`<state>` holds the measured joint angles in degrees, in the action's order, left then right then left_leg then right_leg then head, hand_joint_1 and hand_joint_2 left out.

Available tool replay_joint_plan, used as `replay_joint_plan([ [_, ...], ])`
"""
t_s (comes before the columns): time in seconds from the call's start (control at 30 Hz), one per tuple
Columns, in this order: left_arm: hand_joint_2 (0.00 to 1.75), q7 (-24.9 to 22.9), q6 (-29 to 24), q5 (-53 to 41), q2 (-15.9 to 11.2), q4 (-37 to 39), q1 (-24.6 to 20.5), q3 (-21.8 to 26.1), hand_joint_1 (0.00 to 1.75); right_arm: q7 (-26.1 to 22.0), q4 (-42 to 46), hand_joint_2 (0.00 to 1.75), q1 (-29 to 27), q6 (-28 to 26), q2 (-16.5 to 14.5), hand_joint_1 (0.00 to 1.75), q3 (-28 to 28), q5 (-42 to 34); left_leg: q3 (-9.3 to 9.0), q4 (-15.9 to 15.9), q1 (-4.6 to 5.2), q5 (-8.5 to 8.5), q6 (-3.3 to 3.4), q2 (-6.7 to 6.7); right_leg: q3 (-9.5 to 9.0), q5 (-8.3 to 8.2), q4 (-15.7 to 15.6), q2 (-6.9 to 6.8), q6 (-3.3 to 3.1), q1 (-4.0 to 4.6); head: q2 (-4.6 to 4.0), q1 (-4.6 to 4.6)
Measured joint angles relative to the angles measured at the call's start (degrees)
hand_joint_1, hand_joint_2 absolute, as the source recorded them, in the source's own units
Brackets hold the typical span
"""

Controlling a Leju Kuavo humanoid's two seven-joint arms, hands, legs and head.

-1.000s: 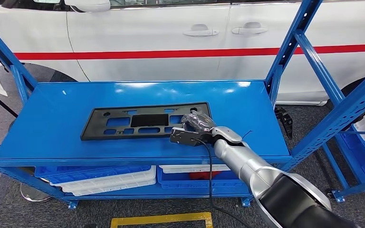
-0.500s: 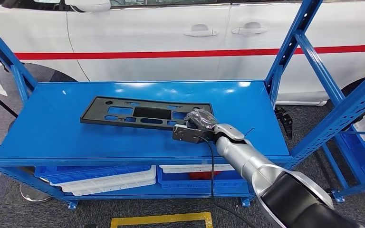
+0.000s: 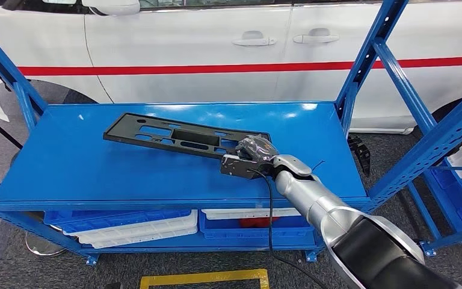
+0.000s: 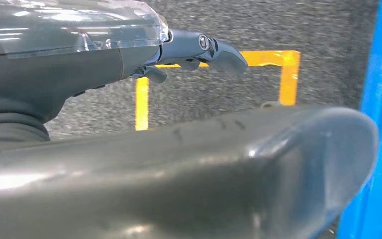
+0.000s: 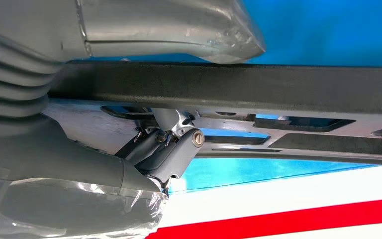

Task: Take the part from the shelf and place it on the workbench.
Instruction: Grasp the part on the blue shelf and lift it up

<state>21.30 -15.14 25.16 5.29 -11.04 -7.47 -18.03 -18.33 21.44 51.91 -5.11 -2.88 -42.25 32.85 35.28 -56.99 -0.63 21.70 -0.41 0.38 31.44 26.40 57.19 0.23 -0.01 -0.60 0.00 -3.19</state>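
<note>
One hand, the right hand (image 3: 254, 155), is pinching the black panel's (image 3: 174, 136) end; the long overhang risks twisting it loose.

- Your right hand (image 3: 249, 158) has drawn a little toward the shelf's (image 3: 84, 174) right end and keeps its grip on the near end of the black part (image 3: 180, 137).
- The part has tilted: a second ago you had it lying flatter than now.
- Its far end has swung away toward the white car (image 3: 216, 42), so it lies more slanted across the shelf.
</note>
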Motion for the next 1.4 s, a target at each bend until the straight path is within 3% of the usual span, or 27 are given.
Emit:
replay_joint_plan([
  [0.37,0.0,1.17,0.57,-0.4,-0.01,0.0,-0.14,0.02,0.0,-0.2,0.0,0.0,-0.06,-0.13,0.07,1.74,0.02,0.0,0.0,0.0,0.0,0.0,0.0,0.0,0.0,0.0,0.0,0.0,0.0,0.0,0.0,0.0],
  [0.5,0.0,2.22,0.59,-3.58,-0.42,0.0,-0.83,-0.74,0.0,-0.24,-0.04,0.0,-0.27,-0.1,0.09,1.58,0.03,0.2,0.0,0.0,0.0,0.0,0.0,0.0,-0.01,0.0,0.0,0.0,0.0,0.0,0.0,0.0],
  [0.63,1.75,0.6,0.46,-5.76,-0.87,0.0,-1.13,-2.16,0.0,-0.34,-0.18,0.0,-0.6,0.01,0.08,1.66,0.07,0.31,-0.01,0.0,0.0,0.0,0.0,0.0,-0.02,0.01,0.0,0.0,0.02,0.0,0.0,0.0],
  [0.9,1.75,-3.91,0.48,-6.58,-0.87,0.01,-1.04,-3.37,0.0,-0.23,-0.22,0.0,-0.74,-0.04,0.08,1.64,0.08,0.56,0.0,-0.02,0.0,-0.03,0.04,0.0,-0.03,-0.04,0.0,0.0,0.07,0.0,0.0,0.0],
  [1.2,1.75,-2.75,3.47,-3.9,-0.88,0.02,-0.87,-3.27,0.0,0.2,-0.22,0.0,0.37,-0.72,0.49,1.64,-0.01,2.98,0.1,-0.03,0.01,-0.08,0.11,-0.02,0.03,-0.09,-0.01,-0.02,0.13,0.0,0.0,0.0],
  [1.4,1.75,-2.53,3.16,-2.52,-0.94,0.02,-0.54,-2.55,0.0,1.29,-0.14,0.0,5.11,0.92,2.4,1.64,-0.34,5.54,1.32,-0.05,0.09,-0.71,0.35,-0.17,1.16,-0.67,0.08,-0.1,0.42,0.03,0.0,0.0],
])
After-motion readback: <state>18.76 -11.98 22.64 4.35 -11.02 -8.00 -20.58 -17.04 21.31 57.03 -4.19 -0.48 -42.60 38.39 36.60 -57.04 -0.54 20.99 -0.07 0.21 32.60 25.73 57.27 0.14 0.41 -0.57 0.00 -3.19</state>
